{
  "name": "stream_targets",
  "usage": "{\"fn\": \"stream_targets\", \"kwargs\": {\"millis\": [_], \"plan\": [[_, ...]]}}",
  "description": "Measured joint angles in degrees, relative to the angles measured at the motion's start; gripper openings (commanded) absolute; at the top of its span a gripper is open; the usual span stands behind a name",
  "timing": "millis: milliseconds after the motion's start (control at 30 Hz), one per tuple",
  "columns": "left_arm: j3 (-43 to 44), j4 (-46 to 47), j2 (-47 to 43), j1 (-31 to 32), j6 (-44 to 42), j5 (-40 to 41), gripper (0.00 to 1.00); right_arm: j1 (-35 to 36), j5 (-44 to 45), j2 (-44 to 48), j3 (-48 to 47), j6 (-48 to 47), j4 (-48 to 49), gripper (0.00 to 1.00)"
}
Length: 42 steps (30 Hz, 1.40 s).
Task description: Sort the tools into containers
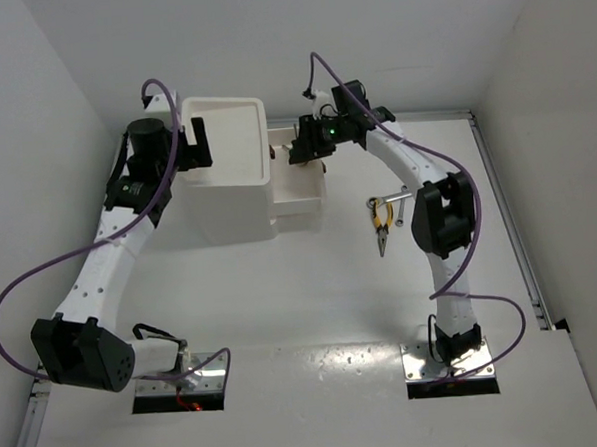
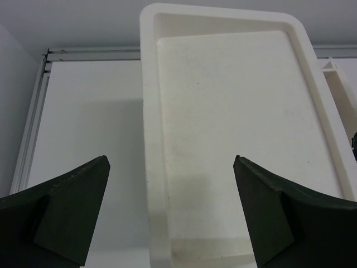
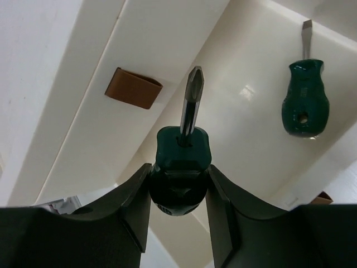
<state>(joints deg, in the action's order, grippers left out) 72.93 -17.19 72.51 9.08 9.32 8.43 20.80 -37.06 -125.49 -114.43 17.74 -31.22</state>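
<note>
My right gripper (image 1: 300, 149) hangs over the open white drawer (image 1: 299, 195). In the right wrist view it (image 3: 179, 170) is opening around the handle of a green screwdriver (image 3: 182, 146), tip pointing into that drawer (image 3: 234, 61). A second green screwdriver (image 3: 304, 99) lies on the drawer's floor. My left gripper (image 1: 200, 144) is open and empty over the left rim of the white cabinet's tray-like top. In the left wrist view it (image 2: 172, 167) straddles that rim (image 2: 148, 111), and what shows of the tray-like top is bare. Yellow-handled pliers (image 1: 380, 219) and a silver wrench (image 1: 398, 200) lie on the table to the right.
The cabinet stands with its drawer open at the back middle of the table. A brown tab (image 3: 133, 87) sits on the open drawer's rim. White walls close the table on the left, the back and the right. A metal rail (image 1: 509, 222) runs along the right edge.
</note>
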Motion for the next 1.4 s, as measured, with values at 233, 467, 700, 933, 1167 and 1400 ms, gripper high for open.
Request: {"fn": "stream_targets", "kwargs": {"millis": [233,467,700,933,1167,1400], "plan": [[0.02,0.0,1.42,0.0,0.42,1.7,1.0,1.99,0.85,-0.2,-2.21,-1.05,-0.96,0.67],[2.89,-0.26,3.8,0.0,0.44,4.61,1.0,2.45,3.32,-0.13,-2.6,-1.66,-0.66,0.65],[5.44,-1.09,6.54,-0.02,0.52,5.9,0.86,-0.44,8.2,5.29,-0.09,-1.97,-0.48,0.64],[6.84,-3.98,9.49,-0.46,1.55,4.59,0.75,-9.35,11.04,12.48,4.09,-2.38,-0.13,0.63],[7.17,-7.43,12.09,-1.79,2.51,3.26,0.39,-18.97,10.95,12.92,11.54,-3.15,-1.46,0.62],[11.21,-11.56,14.56,-3.19,0.42,-1.09,0.0,-19.15,6.16,10.95,13.9,-7.78,-3.19,0.53]]}}
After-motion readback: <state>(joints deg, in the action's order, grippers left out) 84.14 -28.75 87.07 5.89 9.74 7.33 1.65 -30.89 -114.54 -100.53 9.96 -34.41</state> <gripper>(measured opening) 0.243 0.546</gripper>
